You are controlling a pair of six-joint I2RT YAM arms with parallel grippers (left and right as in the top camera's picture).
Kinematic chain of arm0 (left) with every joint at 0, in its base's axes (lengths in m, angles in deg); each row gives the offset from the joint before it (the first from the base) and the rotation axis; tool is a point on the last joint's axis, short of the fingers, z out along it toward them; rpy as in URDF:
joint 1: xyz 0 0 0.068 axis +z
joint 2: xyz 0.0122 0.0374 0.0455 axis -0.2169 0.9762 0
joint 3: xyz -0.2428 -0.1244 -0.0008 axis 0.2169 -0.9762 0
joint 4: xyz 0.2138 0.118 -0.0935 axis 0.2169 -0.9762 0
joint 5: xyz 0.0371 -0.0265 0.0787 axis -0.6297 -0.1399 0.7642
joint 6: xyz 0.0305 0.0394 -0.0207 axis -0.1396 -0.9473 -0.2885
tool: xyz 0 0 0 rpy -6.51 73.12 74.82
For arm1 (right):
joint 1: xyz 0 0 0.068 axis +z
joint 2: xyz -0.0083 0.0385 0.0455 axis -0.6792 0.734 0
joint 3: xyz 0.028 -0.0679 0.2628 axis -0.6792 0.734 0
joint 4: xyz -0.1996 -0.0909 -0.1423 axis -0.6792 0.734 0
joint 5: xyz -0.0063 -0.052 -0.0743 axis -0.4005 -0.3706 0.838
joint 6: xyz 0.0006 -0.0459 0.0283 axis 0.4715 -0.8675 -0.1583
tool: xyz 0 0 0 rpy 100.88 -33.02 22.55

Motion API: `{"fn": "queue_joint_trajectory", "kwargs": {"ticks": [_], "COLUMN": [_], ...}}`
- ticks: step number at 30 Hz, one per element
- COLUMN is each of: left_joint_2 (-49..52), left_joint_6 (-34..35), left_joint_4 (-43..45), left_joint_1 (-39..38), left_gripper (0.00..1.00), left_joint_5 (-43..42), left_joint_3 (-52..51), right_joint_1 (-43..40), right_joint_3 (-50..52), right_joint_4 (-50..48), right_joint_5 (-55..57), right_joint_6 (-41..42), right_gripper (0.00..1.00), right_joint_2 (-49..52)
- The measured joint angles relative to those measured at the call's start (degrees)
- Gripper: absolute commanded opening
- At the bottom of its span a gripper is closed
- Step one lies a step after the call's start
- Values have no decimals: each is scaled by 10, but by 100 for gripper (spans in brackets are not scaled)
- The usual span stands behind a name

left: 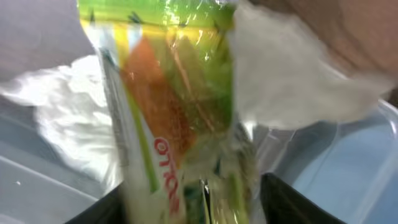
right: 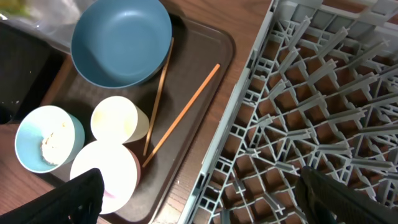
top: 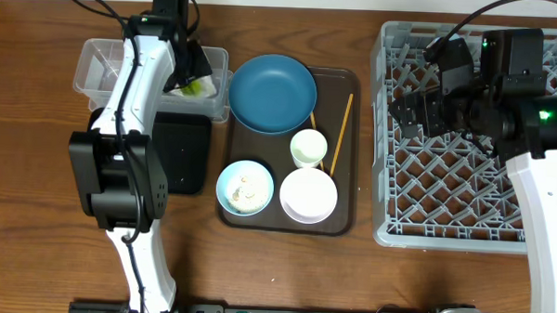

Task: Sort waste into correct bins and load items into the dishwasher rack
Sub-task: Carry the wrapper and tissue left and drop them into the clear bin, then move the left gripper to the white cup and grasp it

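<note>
My left gripper [top: 194, 72] hovers over the right end of the clear tub [top: 105, 71]. In the left wrist view it [left: 189, 202] is opening at the yellow-orange and green snack wrapper [left: 168, 106], with the white napkin [left: 292, 81] right beside it. My right gripper [top: 419, 110] [right: 202, 186] is open and empty above the left edge of the grey dishwasher rack [top: 463, 182] [right: 298, 93]. The dark-blue plate [top: 271, 91], white cup [top: 308, 148], white bowl [top: 307, 195], two chopsticks [top: 341, 131] and light-blue bowl [top: 244, 188] holding rice scraps sit on the brown serving tray [top: 348, 85].
The black tray [top: 181, 153] lies just in front of the clear tub, left of the serving tray. A strip of bare wooden table separates the serving tray from the rack. The left arm's base stands at the front left.
</note>
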Motion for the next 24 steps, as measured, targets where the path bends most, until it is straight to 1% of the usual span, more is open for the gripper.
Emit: {"fn": "queue_joint_trajectory", "kwargs": {"ticks": [3, 6, 8, 16, 18, 24], "left_joint_2": [-2, -14, -31, -150, -173, -176], "left_joint_6": [-2, -7, -16, -74, -100, -189], "left_joint_4": [-3, -13, -23, -94, -115, -143], "left_joint_1": [0, 0, 0, -10, -21, -66], "left_gripper": [73, 75, 76, 78, 81, 81], "left_joint_5": [0, 0, 0, -7, -26, -125], "left_joint_3": [0, 0, 0, 0, 0, -3], "right_joint_1": [0, 0, 0, 0, 0, 0], "right_joint_3": [0, 0, 0, 0, 0, 0], "right_joint_4": [0, 0, 0, -5, -6, -8], "right_joint_5": [0, 0, 0, -4, -4, -5], "right_joint_6": [0, 0, 0, 4, 5, 7], "right_gripper": [97, 96, 99, 99, 99, 99], "right_joint_2": [0, 0, 0, 0, 0, 0]}}
